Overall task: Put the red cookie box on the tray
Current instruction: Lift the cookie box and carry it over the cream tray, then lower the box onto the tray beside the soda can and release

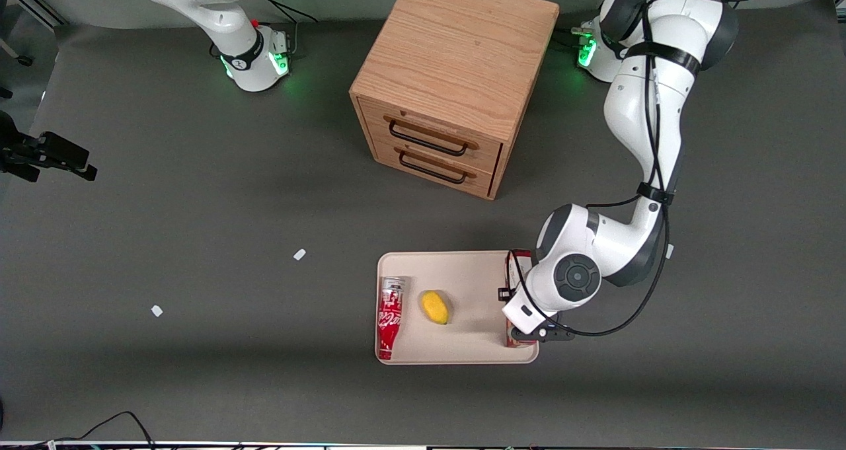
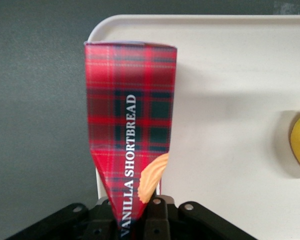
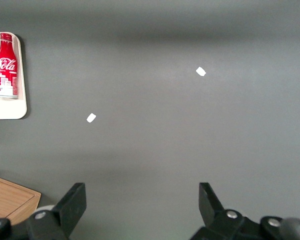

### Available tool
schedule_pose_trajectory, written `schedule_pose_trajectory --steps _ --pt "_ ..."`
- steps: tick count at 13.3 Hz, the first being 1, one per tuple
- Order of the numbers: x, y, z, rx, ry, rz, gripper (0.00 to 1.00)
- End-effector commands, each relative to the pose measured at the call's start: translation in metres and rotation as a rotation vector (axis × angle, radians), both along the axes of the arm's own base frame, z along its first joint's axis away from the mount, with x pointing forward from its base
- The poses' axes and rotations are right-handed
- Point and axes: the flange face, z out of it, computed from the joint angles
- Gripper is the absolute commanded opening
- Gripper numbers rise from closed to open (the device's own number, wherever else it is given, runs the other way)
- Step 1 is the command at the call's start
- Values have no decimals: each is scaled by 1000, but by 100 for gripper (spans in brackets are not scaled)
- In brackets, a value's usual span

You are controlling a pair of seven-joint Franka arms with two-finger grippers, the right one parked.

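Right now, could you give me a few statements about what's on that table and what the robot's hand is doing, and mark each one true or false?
1. The hand is shut on the slim dark-red tartan cookie box. True.
2. The cookie box is over the middle of the flat cream tray. False: it is at the tray's edge toward the working arm's end.
3. A small yellow lemon-like fruit lies on the tray. True.
4. The red-and-white soda can stands upright on the grey table. False: it lies on its side on the tray.
5. Both drawers of the wooden drawer cabinet are pulled open. False: both look closed.
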Motion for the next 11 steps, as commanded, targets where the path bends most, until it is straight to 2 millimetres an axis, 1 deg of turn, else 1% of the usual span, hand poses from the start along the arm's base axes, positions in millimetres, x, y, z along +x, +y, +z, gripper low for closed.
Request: schedule_pose_trajectory --steps 1,2,5,8,9,10,11 --pt "-5 -1 -3 40 -15 0 38" --pt "-4 0 -3 56 -25 -12 99" --pt "-2 -1 6 48 -51 -1 100" --pt "0 -2 21 43 -67 27 100" --pt "0 0 29 40 -76 31 100" --pt "-3 2 43 39 -81 40 100" --pt "-4 8 65 33 -97 55 100"
